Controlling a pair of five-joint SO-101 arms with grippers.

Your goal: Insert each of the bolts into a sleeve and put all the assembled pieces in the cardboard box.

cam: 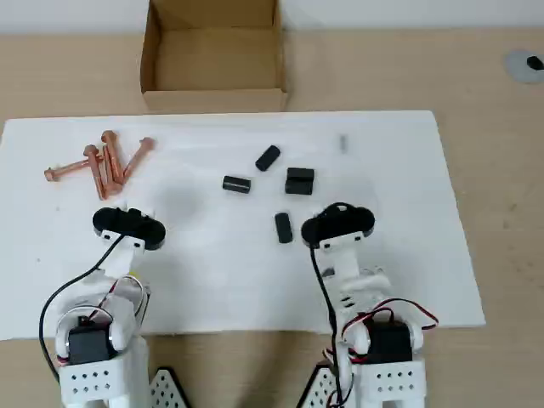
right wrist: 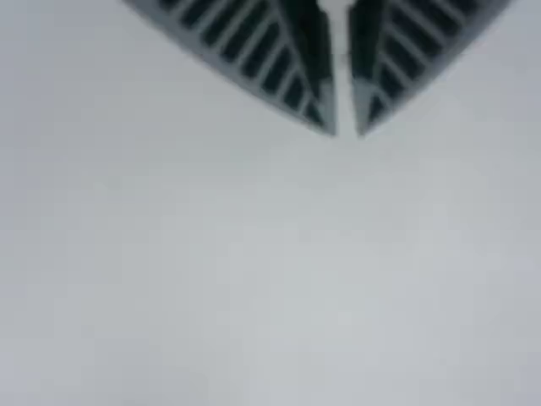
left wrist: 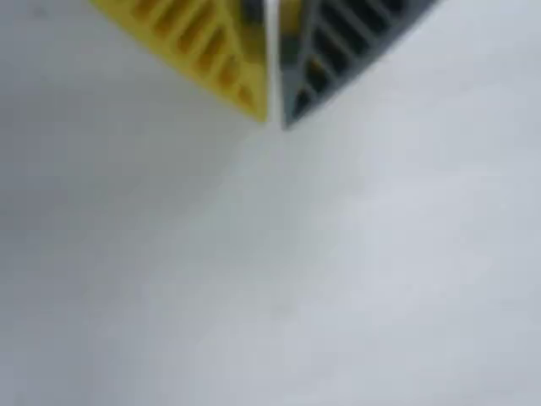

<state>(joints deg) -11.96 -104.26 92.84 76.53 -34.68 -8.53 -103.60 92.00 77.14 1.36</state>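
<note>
**Bolts and sleeves loose on the sheet, box empty, both grippers closed**

High view: the copper-coloured bolts lie in a loose overlapping pile at the upper left of the white sheet. They have thin shanks and small flanged heads.

Five short black sleeves lie near frame centre: one tilted, one lying sideways, two touching side by side, and one upright in frame just beside the right arm. No bolt sits in any sleeve.

The cardboard box is brown and open-topped, at top centre, off the sheet on the wooden table.

The left arm sits below the bolt pile.

The left gripper, one finger yellow and one dark, is pressed together with nothing between, over bare sheet. The right gripper has both fingers dark and is likewise pressed together and empty.
</note>
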